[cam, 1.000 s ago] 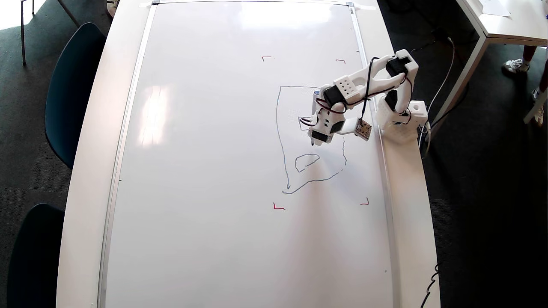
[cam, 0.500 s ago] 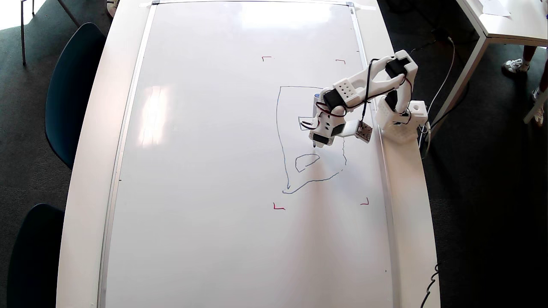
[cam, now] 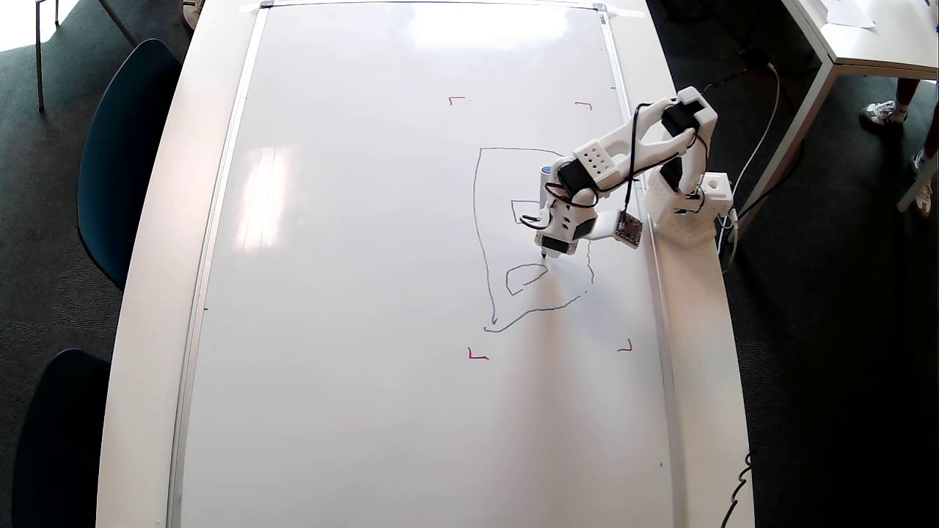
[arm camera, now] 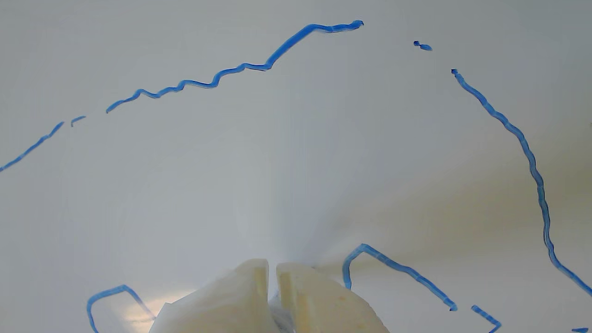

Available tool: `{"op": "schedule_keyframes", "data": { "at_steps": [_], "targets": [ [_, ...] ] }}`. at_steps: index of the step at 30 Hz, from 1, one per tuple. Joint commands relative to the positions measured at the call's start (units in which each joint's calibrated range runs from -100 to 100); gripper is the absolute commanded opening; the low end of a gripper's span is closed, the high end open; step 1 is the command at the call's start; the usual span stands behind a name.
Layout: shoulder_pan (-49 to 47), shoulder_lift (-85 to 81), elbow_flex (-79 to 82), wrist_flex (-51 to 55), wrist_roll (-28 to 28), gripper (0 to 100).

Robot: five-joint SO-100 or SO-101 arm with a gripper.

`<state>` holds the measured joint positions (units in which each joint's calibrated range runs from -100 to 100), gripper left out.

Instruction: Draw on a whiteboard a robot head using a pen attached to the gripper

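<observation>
Gripper (arm camera: 272, 273) fingertips, seemingly closed, wrist-view only.

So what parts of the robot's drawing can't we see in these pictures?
- Overhead view: the gripper and arm cover part of the robot head, beside the small box.
- Overhead view: whether the pen tip touches the whiteboard is too small to tell.
- Wrist view: frame edges cut the outline; the fingers hide the pen.

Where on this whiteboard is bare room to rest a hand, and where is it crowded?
The whiteboard is bare left of the robot head drawing, and below the red corner marks. It is crowded by the right frame, where the gripper holds the pen over the drawing.
</observation>
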<state>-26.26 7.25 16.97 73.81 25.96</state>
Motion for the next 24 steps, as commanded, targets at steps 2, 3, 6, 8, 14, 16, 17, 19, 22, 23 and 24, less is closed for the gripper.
{"op": "schedule_keyframes", "data": {
  "at_steps": [2, 3, 6, 8, 14, 16, 17, 19, 22, 23, 24],
  "targets": [
    [0.8, -0.5, 1.5, -0.6, 0.0, 1],
    [1.1, -0.5, 1.7, -0.7, 0.1, 1],
    [2.7, -0.5, 1.7, -0.6, 0.2, 1],
    [3.3, -0.5, 1.7, -0.4, 0.3, 1],
    [4.9, -0.5, 1.7, -0.3, 0.3, 1],
    [5.4, -0.6, 1.7, -0.2, 0.4, 1],
    [5.7, -0.6, 1.7, -0.2, 0.4, 1],
    [5.9, -0.6, 1.7, -0.2, 0.4, 1],
    [6.7, -1.6, 1.8, -0.2, 0.4, 1],
    [6.7, -2.1, 1.9, -0.2, 0.4, 1],
    [6.7, -2.6, 2.4, -0.2, 0.5, 1]
  ]
}}
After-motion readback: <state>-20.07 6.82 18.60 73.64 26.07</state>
